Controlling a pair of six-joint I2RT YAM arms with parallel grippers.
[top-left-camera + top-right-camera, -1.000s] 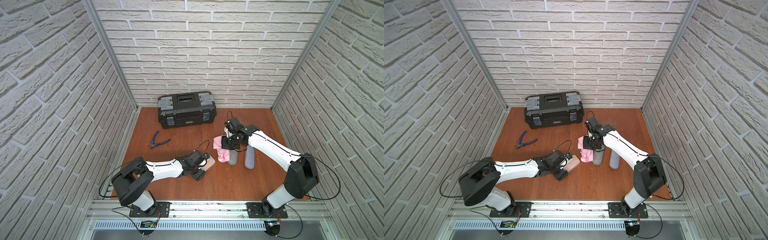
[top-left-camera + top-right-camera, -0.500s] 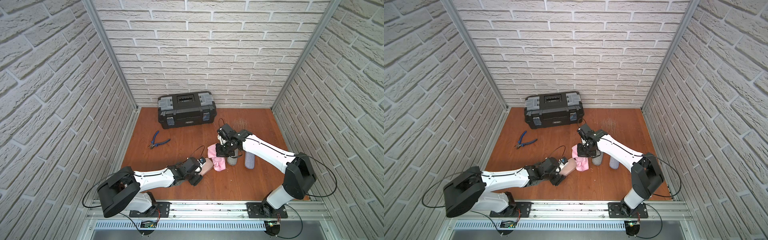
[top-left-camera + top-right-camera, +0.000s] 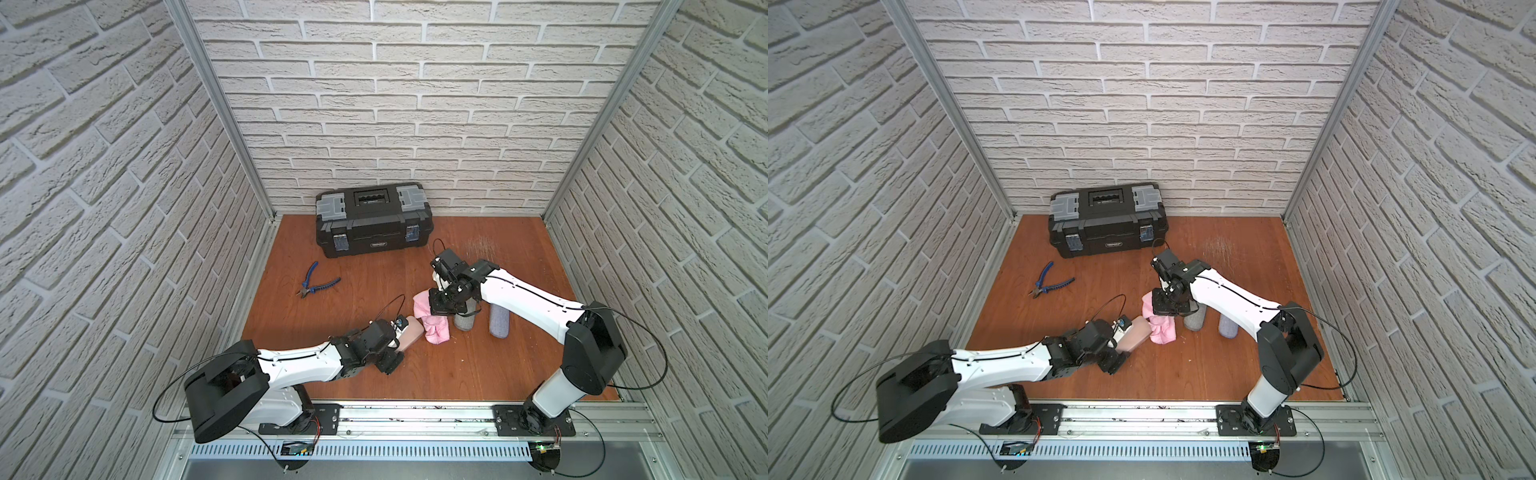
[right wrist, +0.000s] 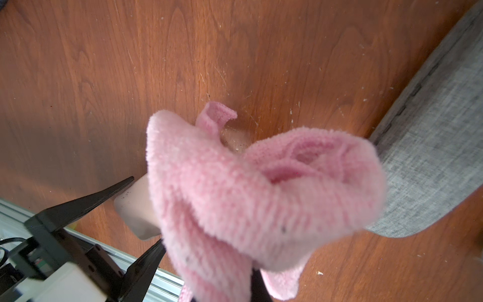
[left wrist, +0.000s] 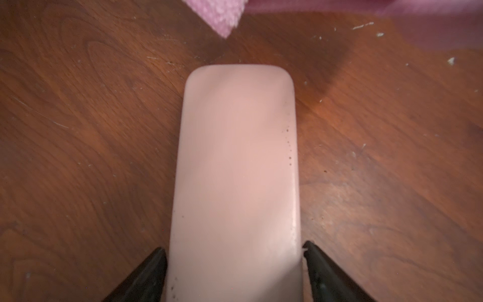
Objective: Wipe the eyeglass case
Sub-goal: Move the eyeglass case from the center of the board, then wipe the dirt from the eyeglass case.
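fingers of the left arm (image 5: 146, 274) straddle one end of the pale pink hard-shell eyeglass case (image 5: 235, 170), flat on the brown wooden desk (image 3: 457, 374); we cannot tell whether they press it. the right fingers (image 4: 257, 287), closed, pinch a fuzzy pink cloth (image 4: 248, 196) just beside its other end.

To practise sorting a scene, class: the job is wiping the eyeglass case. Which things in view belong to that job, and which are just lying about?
Belong to the job:
pink eyeglass case
pink cloth

Just lying about:
black toolbox
blue-handled pliers
grey fabric case
second grey fabric case
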